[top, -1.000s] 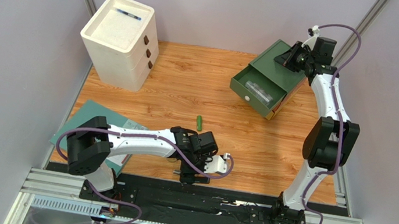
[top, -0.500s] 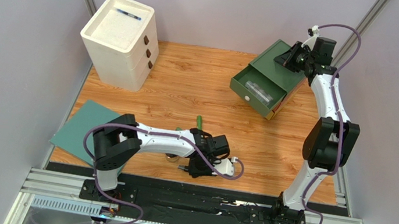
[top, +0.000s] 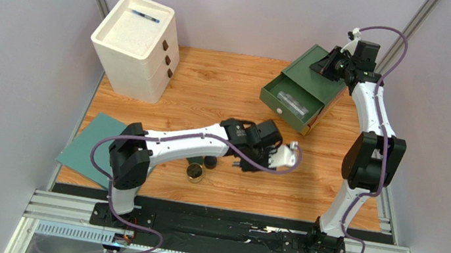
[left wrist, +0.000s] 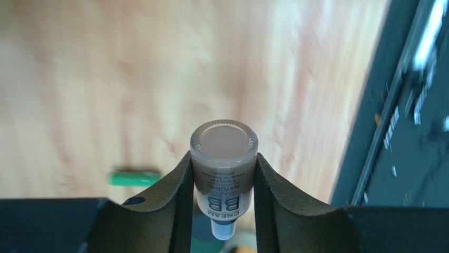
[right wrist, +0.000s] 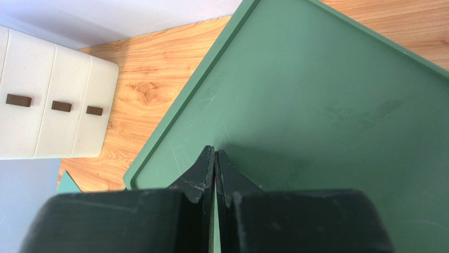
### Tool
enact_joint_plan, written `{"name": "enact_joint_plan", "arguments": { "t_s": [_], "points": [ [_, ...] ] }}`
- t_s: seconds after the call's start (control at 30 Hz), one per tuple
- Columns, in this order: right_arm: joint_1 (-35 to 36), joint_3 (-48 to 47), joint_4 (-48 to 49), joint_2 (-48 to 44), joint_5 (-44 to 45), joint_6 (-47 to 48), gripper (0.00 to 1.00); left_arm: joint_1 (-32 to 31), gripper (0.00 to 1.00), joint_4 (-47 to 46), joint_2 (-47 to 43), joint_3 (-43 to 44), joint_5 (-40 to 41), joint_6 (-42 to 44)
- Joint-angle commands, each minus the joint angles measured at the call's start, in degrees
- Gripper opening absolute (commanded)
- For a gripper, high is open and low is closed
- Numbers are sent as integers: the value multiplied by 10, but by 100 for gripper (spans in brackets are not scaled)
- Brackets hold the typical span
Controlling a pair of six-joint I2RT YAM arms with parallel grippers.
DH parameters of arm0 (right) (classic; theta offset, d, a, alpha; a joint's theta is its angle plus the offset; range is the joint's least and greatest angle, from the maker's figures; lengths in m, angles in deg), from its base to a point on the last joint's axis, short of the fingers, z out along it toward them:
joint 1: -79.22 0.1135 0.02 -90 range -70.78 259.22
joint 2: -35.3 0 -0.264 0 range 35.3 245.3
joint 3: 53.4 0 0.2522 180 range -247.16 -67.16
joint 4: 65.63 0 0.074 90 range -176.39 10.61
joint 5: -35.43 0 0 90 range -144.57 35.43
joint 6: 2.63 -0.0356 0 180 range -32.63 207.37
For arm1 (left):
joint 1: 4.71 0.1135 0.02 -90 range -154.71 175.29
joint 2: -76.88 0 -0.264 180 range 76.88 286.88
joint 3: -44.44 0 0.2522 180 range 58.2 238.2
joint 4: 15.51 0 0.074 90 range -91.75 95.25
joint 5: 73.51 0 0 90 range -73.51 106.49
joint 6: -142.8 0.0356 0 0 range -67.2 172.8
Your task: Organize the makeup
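Note:
My left gripper [left wrist: 224,159] is shut on a small beige bottle [left wrist: 224,141] marked BB cream, held cap-down between the two pads above the wooden table. In the top view this gripper [top: 244,161] hangs over the table's middle. A black round jar [top: 210,161] and a gold-rimmed compact [top: 195,173] lie just left of it. The left wrist view shows a blurred green tube [left wrist: 134,177] on the wood below. My right gripper [right wrist: 215,154] is shut and empty, its tips over the flat top of the green box [right wrist: 327,105].
The green box [top: 313,66] at the back right has its drawer [top: 291,102] pulled open, a clear item inside. A white three-drawer unit [top: 133,44] stands back left with a blue pen [top: 144,16] on top. A green sheet [top: 89,147] lies front left.
My left arm swung from the front edge up and to the right, its jaws closing on the beige bottle. The black jar and the compact now show. The right arm stayed still.

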Motion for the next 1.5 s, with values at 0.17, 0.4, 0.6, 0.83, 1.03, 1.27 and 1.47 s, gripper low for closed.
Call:
{"name": "enact_joint_plan", "arguments": {
  "t_s": [0.17, 0.4, 0.6, 0.83, 1.03, 1.27, 1.47],
  "points": [
    [5, 36, -217, 89, 51, 32, 4, 141, 0, -310, -61, 115, -28, -205],
    [4, 33, -222, 90, 47, 37, 4, 279, 0, -617, 61, 180, -160, -552],
    [4, 45, -214, 84, 29, 28, 4, 284, 0, -734, 165, 253, -182, -695],
    [4, 67, -195, 84, 9, 14, 4, 263, 0, -711, 212, 312, -233, -711],
    [3, 64, -193, 92, 0, 9, 4, 239, 16, -693, 211, 294, -261, -680],
    [3, 54, -194, 99, -4, 5, 4, 228, 58, -610, 192, 290, -273, -577],
    [2, 62, -193, 96, -4, 6, 4, 229, 68, -570, 189, 297, -246, -552]
  ]
}}
